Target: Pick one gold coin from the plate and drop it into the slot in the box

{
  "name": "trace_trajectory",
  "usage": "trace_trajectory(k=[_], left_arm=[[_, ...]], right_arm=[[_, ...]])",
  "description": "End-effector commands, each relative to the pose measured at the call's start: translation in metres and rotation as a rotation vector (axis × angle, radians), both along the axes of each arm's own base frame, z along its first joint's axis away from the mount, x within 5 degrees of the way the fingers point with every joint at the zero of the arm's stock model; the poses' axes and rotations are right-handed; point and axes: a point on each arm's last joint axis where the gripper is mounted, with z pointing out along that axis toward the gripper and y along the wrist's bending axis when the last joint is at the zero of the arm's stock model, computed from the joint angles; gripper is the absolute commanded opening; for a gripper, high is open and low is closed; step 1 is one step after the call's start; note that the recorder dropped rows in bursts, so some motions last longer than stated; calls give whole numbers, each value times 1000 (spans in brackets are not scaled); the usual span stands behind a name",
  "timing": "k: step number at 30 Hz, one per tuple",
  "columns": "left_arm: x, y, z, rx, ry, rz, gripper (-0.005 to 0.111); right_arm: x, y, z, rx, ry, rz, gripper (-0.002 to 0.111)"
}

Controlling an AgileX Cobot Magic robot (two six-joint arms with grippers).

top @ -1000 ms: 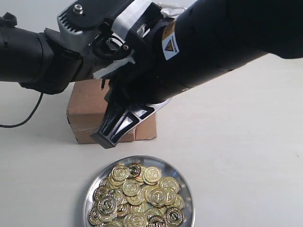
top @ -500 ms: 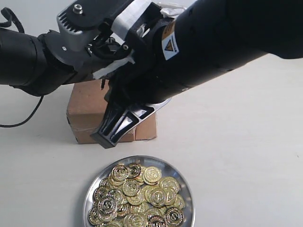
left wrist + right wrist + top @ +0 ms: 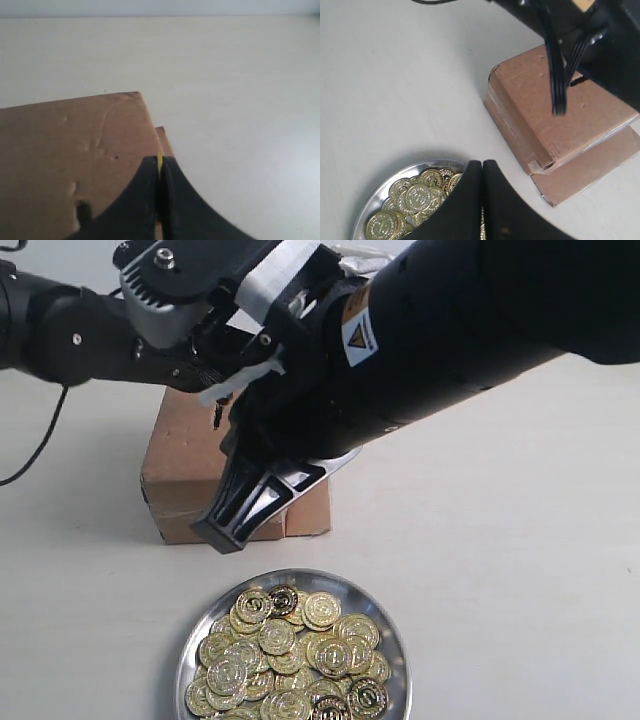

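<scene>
Where arms hid the box (image 3: 180,465) top, box slot (image 3: 82,212): partly cut off.
Left tool (image 3: 159,166): pinched a gold coin (image 3: 159,160), edge only.
Right tool (image 3: 482,172): pressed together, near plate (image 3: 370,205).

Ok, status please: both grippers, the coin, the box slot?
Left gripper shut on a gold coin, over the box top, not yet at the box slot. Right gripper shut, hanging by the plate. Nothing seen blocking the slot.

coins (image 3: 290,655) in plate (image 3: 345,579), box (image 3: 180,455) behind — (slot (image 3: 82,212) atop)
</scene>
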Motion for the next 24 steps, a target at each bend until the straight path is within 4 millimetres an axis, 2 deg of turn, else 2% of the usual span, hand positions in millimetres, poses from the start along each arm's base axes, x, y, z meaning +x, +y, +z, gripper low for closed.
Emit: trace_trajectory(k=[1,3,6,13,17,24], left_arm=[[3,10,37,73,73,-5,0],[3,10,53,104,99,-23,0],[4,10,62,123,125,-25,0],[14,12,32,255,291,47,0],[18,10,12,253,358,91,0],[19,3,1,236,388,113,0]], right_arm=[[0,0,5,23,-21,0,0],[0,0,5,23,-21,0,0],[0,0,5,24,-19,-1,0],[0,1,5,26,-20,-1,0],[0,1,5,26,-20,-1,0],[0,1,5,26,-20,-1,0]])
